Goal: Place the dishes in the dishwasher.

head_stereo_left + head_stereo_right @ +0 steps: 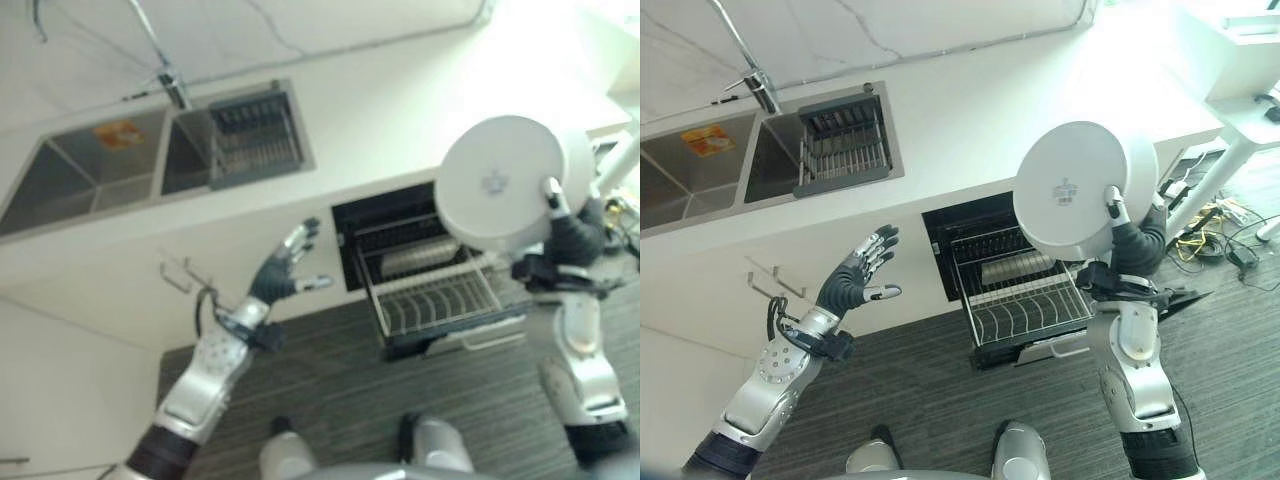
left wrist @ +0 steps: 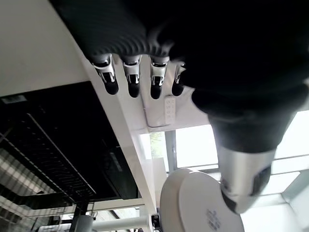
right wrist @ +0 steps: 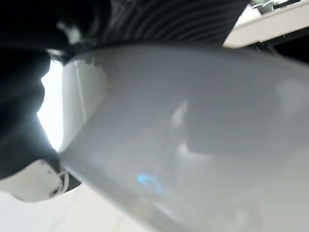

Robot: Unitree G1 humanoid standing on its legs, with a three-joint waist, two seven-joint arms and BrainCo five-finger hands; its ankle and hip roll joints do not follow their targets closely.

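Two hands show from the head camera: the right hand [image 1: 1132, 232] grips a white bowl [image 1: 1080, 188] by its rim, bottom facing up, held above the open dishwasher [image 1: 970, 235] and its pulled-out wire rack [image 1: 1020, 305]. The left hand [image 1: 855, 270] hovers apart, fingers spread, below the worktop [image 1: 980, 110] and sink [image 1: 740, 160].

Left wrist view: straight fingers [image 2: 133, 79], bowl beyond.

Right wrist view: the bowl's wall sits against the palm.

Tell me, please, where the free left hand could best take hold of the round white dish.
Probably at the rim of the round white dish, from the robot's left. The dish stands tilted, base toward the camera, and the right hand holds its right edge, so the left rim is free. The left hand is open, fingers spread.
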